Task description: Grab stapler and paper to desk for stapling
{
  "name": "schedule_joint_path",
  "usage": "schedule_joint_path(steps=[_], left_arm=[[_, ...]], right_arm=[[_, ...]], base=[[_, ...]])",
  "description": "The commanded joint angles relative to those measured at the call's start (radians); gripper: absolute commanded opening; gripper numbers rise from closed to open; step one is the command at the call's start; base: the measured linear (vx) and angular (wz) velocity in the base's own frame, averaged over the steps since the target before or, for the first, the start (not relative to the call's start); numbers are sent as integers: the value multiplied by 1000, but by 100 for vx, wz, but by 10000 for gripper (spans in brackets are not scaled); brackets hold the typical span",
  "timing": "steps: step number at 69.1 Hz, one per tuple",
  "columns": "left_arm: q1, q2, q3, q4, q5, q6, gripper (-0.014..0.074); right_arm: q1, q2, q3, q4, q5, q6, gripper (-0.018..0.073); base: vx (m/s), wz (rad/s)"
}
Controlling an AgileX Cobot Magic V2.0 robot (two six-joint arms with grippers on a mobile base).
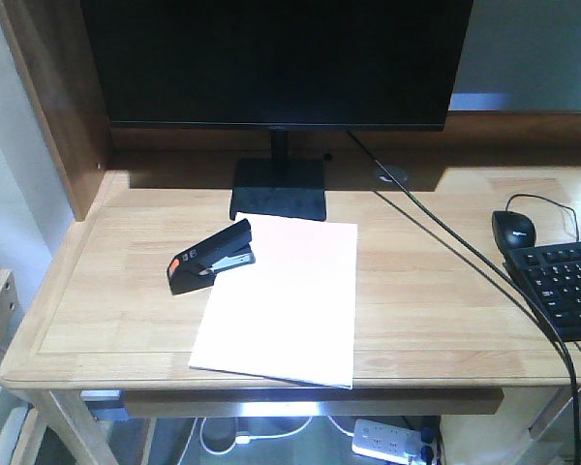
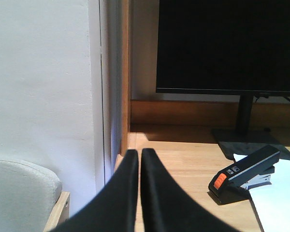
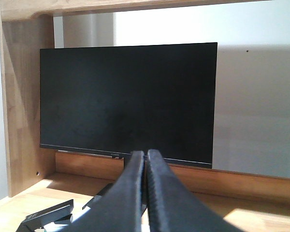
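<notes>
One stapler (image 1: 211, 256) touching paper (image 1: 281, 300)

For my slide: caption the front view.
Black stapler resting on the white paper's edge, on the desk.

— What sort of place is this?
— An office or study nook: a light-wood desk (image 1: 426, 291) carrying a dark monitor (image 1: 276, 60), a keyboard (image 1: 565, 288) and a mouse (image 1: 513, 231).
— Anything more?
— A stapler (image 1: 210, 256) touching white paper (image 1: 283, 298), and a power strip (image 1: 392, 442) on the floor underneath.
</notes>
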Motion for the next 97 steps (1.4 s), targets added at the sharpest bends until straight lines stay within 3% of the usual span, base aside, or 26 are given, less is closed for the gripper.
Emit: schedule_joint_path(steps=[1,32,38,44,51,56,64,71,78,85,97], left_arm=[[-3,-16,10,-9,-76,-1,-6],[-3,-16,10,-9,-76,-1,-6],[-3,-16,10,-9,-76,-1,-6],[-3,-16,10,-9,-76,-1,-6],[-3,-16,10,-9,-76,-1,-6],[-3,-16,10,-9,-76,-1,-6],[-3,-16,10,-9,-76,-1,-6],[-3,-16,10,-9,-76,-1,-6],[-3,-16,10,-9,-76,-1,-6],[-3,-16,10,-9,-76,-1,-6],[-3,-16,10,-9,-76,-1,-6]], right_arm=[[-5,12,-28,-58,16,0,-10],[-5,12,-28,-57,24,0,-10],[-5,12,-28,-13,36,-8,-10],[-5,12,-28,99,64,-96,-10],[-5,12,-28,293,93,-283,-10],[-5,12,-28,484,99,-480,-10],[-5,12,-28,845,99,-907,-10],[-5,12,-28,1227,99,-1303,-10],[-5,12,-28,1533,95,-1588,-10],[-5,12,-28,1663,83,-1710,-10],[-48,12,-28,1679,54,-1727,-10]], base=[[0,0],[0,0],[0,0],[0,0],[0,0],[0,0],[0,0],[0,0],[0,0],[0,0],[0,0]])
